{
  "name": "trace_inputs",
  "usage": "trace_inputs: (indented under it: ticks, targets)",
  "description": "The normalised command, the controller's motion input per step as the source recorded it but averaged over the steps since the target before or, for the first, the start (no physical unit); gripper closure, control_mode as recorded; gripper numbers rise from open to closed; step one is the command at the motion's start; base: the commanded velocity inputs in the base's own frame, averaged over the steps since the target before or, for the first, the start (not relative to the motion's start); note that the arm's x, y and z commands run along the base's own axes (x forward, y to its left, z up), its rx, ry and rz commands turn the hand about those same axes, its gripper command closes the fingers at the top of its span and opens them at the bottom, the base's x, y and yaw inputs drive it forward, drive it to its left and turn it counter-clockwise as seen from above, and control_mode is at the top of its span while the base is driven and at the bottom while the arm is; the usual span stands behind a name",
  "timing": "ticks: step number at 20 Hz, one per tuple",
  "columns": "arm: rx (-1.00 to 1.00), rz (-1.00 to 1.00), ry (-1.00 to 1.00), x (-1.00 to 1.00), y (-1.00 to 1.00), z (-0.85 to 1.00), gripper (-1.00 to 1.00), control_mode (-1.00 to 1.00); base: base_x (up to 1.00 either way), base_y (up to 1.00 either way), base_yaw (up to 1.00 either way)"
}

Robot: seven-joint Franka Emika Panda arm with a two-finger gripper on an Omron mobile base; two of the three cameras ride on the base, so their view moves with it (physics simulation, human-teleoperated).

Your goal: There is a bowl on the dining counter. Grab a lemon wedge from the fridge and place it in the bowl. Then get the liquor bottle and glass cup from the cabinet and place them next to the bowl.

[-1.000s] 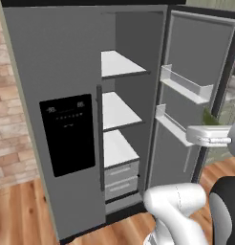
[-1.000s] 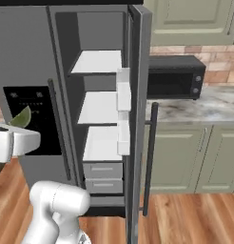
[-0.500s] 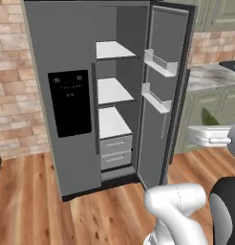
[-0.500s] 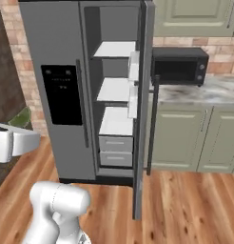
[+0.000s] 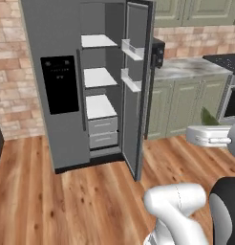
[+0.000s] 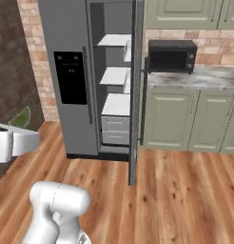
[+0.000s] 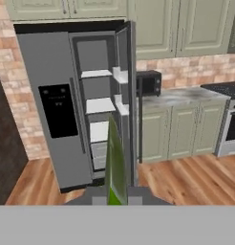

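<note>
Fridge (image 5: 62, 86) stands against the brick wall with its right door (image 5: 136, 91) swung wide, showing white shelves (image 5: 98, 76) and two pale drawers (image 5: 102, 131) low down; the left door, with the black dispenser panel (image 5: 59, 83), is closed. To its right runs a marble countertop (image 6: 195, 78) over green base cabinets (image 6: 169, 119), with a black microwave (image 6: 170, 56) sitting on it just beside the open door. Wooden floor (image 5: 67, 201) spreads well in front. The end effector (image 7: 117, 198) sits well back from the fridge, out over the floor, clenched on the lemon wedge (image 7: 115, 162), which stands as a thin yellowish-green sliver between the dark fingertips; the same wedge shows as a small green point above the white hand (image 6: 14, 143) in the right base view (image 6: 21, 116).
</note>
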Motion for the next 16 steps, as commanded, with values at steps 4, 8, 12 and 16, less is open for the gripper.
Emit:
trace_inputs:
  ticks: [4, 8, 12, 16]
  targets:
    - [0.0, 0.0, 0.0, 0.0, 0.0, 0.0, 1.0, 1.0, -1.0, -0.7, 0.0]
    - [0.0, 0.0, 0.0, 0.0, 0.0, 0.0, 1.0, 1.0, -1.0, -0.7, 0.0]
    - [0.0, 0.0, 0.0, 0.0, 0.0, 0.0, 1.0, 1.0, -1.0, -0.7, 0.0]
    - [0.0, 0.0, 0.0, 0.0, 0.0, 0.0, 1.0, 1.0, -1.0, -0.72, 0.0]
